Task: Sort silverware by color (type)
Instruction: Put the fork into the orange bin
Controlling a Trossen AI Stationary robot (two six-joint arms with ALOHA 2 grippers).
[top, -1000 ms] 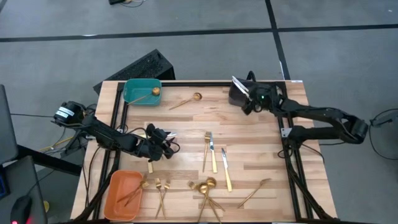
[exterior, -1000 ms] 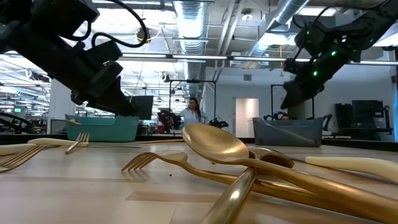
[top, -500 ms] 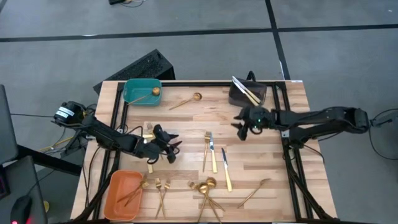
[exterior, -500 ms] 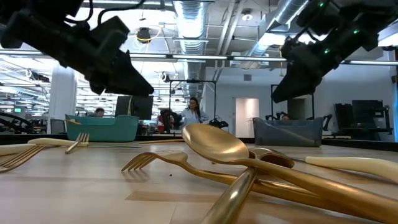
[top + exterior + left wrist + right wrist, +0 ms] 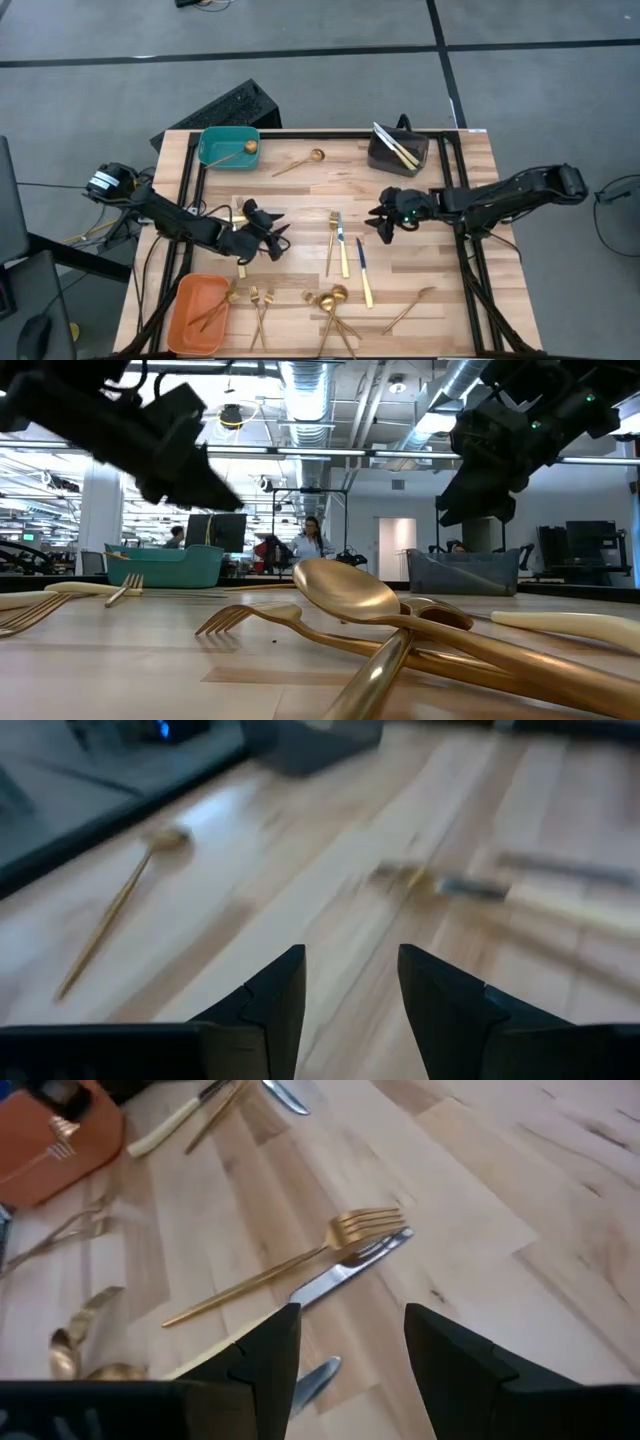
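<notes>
Sorting was barely begun: the teal bin [image 5: 228, 147] at eleven o'clock held one spoon, the grey bin [image 5: 397, 152] knives, the orange bin [image 5: 197, 311] little. Most silverware [image 5: 340, 243] lay loose from centre to six o'clock. The left gripper [image 5: 270, 231] and right gripper [image 5: 381, 226] hovered spread, empty.

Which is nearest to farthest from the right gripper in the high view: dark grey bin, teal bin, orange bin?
From the right gripper:
1. Dark grey bin, at the table's far right corner.
2. Teal bin, far left corner.
3. Orange bin, near left corner.
</notes>
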